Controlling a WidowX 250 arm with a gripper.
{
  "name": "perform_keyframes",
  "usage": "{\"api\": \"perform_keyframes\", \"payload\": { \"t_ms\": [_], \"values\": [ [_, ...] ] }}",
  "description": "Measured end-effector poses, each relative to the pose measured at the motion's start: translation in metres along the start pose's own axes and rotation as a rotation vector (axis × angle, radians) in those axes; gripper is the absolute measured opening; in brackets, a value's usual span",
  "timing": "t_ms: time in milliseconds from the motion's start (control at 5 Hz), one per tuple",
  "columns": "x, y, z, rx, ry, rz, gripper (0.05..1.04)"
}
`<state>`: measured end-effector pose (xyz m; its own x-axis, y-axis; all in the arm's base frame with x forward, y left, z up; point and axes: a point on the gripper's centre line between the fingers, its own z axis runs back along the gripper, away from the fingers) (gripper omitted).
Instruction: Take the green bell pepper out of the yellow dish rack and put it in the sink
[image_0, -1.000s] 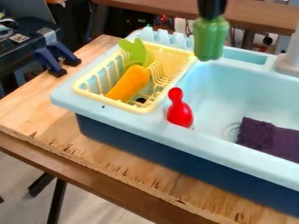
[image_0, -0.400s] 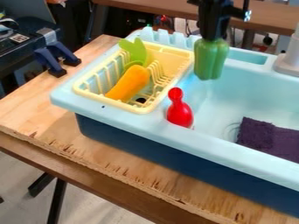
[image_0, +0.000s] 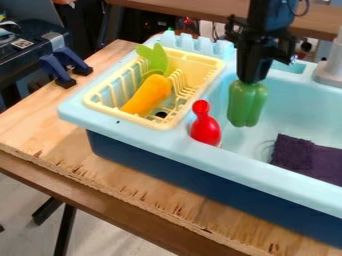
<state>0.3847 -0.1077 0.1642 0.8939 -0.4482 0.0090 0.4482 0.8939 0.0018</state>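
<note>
- Gripper (image_0: 251, 81), upper right of the camera view: the fingers are clamped on the top of a green pepper (image_0: 247, 107), and point downward over the basin.
- Green pepper: directly beneath the fingers, roughly upright, its lower body hanging free within the outline of the light-blue sink (image_0: 254, 172). Its height above the basin floor cannot be told.
- Red toy (image_0: 205, 131): below and to the left of the fingers in the view, narrow end up, near the pepper; what supports it cannot be told.
- Purple cloth (image_0: 292, 154): below and to the right of the fingers, lying in the basin.
- Yellow rack (image_0: 122, 116): to the left of the fingers, holding an orange piece (image_0: 148, 95) and a leaf-green piece (image_0: 157, 59).
- Grey faucet base (image_0: 330, 75): to the right of the fingers, at the sink's far side.
- Handling, as judged: the high grip leaves the pepper's rounded end free to swing, so slow travel with the fingers vertical suits it. Pressure should be firm but even, since smooth lobes may slip or twist. The lower end, rather than the fingertips, sets the clearance needed from the red toy and the sink wall.
</note>
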Motion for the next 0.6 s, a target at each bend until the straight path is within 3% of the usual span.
{"api": "perform_keyframes", "payload": {
  "t_ms": [200,400,600],
  "values": [
    [0.0038,-0.0015,-0.0175,0.026,-0.020,-0.023,0.118],
    [0.0087,-0.0022,-0.0182,0.076,-0.084,-0.069,0.118],
    [0.0074,-0.0024,-0.0174,0.091,-0.097,-0.074,0.153]
  ]
}}
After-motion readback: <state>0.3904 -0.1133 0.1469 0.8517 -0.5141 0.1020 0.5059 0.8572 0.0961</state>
